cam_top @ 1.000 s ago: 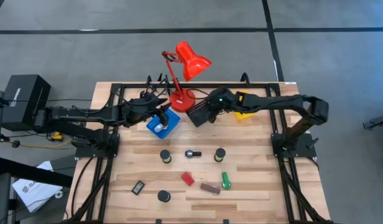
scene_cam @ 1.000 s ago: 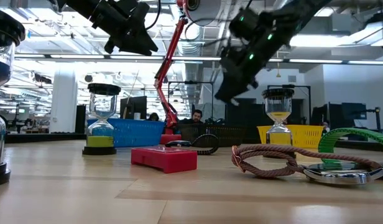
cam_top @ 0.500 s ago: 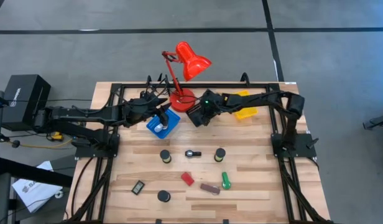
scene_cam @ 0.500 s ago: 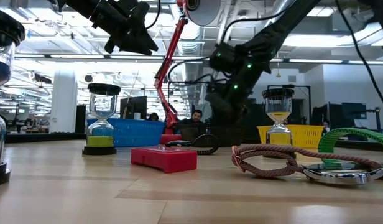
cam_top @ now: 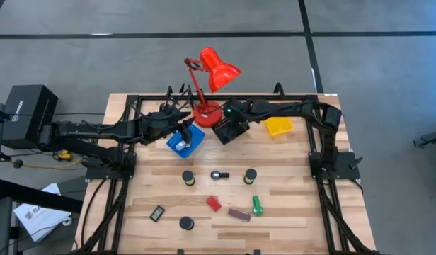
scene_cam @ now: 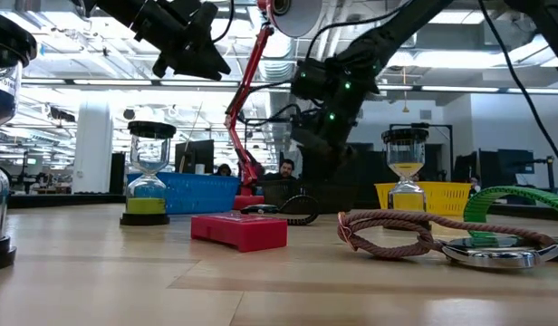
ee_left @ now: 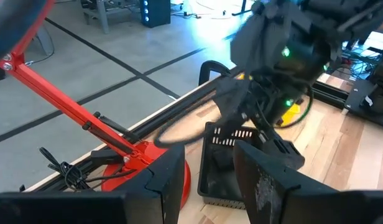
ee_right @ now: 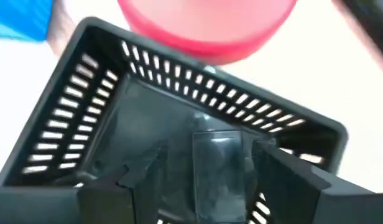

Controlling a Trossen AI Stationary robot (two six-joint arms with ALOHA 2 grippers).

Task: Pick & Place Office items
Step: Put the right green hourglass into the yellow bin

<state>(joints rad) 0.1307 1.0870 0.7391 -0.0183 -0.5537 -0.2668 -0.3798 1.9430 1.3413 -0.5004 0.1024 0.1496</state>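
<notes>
High view: right gripper point(cam_top: 231, 129) is poised over black tray point(cam_top: 225, 132), upper centre; left gripper point(cam_top: 177, 125) over blue tray point(cam_top: 186, 142), state not discernible.

Right wrist view: fingers point(ee_right: 148, 171) are spread around small black rectangle point(ee_right: 217, 171) inside the tray; judged light, rigid, best gripped across short edges

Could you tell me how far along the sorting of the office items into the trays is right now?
Early to midway. Done: a small black rectangle lies in the black tray. In hand: the right gripper sits over that tray, fingers apart around the piece; the left gripper hovers above the blue tray. Left: the hourglasses, red block, green piece and others on the table.
</notes>
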